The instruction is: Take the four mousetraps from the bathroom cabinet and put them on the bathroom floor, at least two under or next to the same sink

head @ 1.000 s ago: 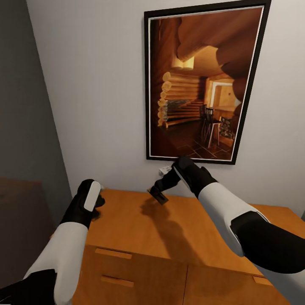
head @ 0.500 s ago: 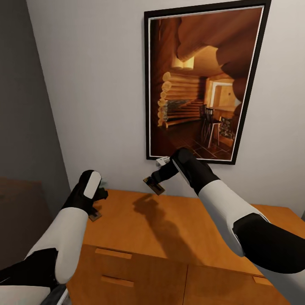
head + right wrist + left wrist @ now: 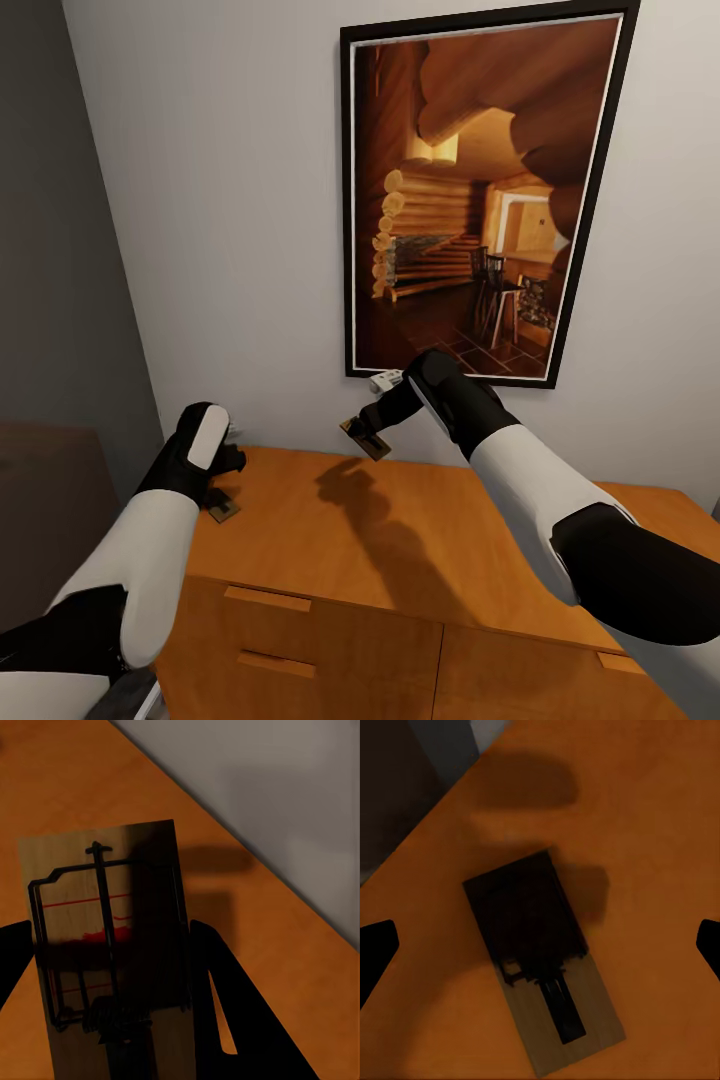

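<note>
Right gripper (image 3: 362, 437) jaws clamped on a mousetrap (image 3: 109, 945), lifted above the cabinet (image 3: 420, 540) top. Left gripper (image 3: 222, 492) jaws spread wide over a second mousetrap (image 3: 540, 956) near the cabinet's left edge.

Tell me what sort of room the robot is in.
Probably a furnished home interior, though which room is unclear. A low orange-brown wooden cabinet with drawer fronts stands against a pale wall, under a black-framed picture of a log-cabin interior. Two mousetraps are here.
</note>
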Robot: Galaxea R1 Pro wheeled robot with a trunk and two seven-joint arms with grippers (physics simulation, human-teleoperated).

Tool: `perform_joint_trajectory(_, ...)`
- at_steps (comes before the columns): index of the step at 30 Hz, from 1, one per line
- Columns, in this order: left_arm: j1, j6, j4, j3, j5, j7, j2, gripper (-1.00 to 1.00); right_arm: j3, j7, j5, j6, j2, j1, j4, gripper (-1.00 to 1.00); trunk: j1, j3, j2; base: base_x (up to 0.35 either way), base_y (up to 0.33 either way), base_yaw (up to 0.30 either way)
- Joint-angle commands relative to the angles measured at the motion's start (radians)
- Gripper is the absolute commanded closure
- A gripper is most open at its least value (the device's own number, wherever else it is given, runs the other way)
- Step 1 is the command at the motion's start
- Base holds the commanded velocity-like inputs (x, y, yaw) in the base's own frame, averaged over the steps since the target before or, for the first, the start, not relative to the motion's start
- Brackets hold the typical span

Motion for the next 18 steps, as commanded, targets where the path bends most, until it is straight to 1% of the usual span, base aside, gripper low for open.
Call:
perform_joint_trajectory(1,-0.001,0.001,0.001,0.003,0.018,0.01,0.011,-1.0,0.001,0.006,0.008,0.003,0.0,-0.001,-0.001,1.0,0.0,-0.001,-0.001,0.0,0.0,0.0)
perform_joint_trajectory(2,-0.001,0.001,0.002,0.003,0.021,0.01,0.017,-1.0,0.001,0.006,0.008,0.003,0.0,-0.001,-0.001,1.0,0.0,-0.001,-0.001,0.0,0.0,0.0)
perform_joint_trajectory(3,-0.001,0.001,0.007,0.003,0.031,0.01,0.028,-1.0,0.002,0.006,0.008,0.003,0.0,-0.001,-0.001,1.0,0.0,-0.001,-0.001,0.0,0.0,0.0)
perform_joint_trajectory(6,-0.001,0.001,0.024,0.003,0.073,0.009,0.059,-1.0,0.002,0.006,0.008,0.003,0.0,-0.001,0.0,1.0,0.0,-0.001,-0.001,0.0,0.0,0.0)
perform_joint_trajectory(7,-0.001,0.0,0.026,0.003,0.082,0.009,0.063,-1.0,0.002,0.006,0.008,0.003,0.0,-0.001,0.0,1.0,0.0,-0.001,-0.001,0.0,0.0,0.0)
perform_joint_trajectory(9,-0.002,-0.001,0.03,0.003,0.115,0.009,0.074,-1.0,0.002,0.006,0.008,0.003,-0.001,-0.001,0.0,1.0,0.0,-0.001,-0.001,0.0,0.0,0.0)
perform_joint_trajectory(11,-0.004,-0.001,0.032,0.003,0.13,0.009,0.077,-1.0,0.002,0.006,0.008,0.003,-0.001,-0.001,0.001,1.0,0.0,-0.001,-0.001,0.0,0.0,0.0)
perform_joint_trajectory(13,-0.005,-0.001,0.036,0.003,0.139,0.009,0.078,-1.0,0.002,0.006,0.008,0.003,-0.001,-0.001,0.001,1.0,0.0,-0.001,-0.001,0.0,0.0,0.0)
perform_joint_trajectory(18,-0.005,-0.004,0.069,0.003,0.147,0.008,0.073,-1.0,0.002,0.006,0.008,0.003,-0.001,-0.001,0.001,1.0,0.0,-0.001,-0.001,0.0,0.0,0.0)
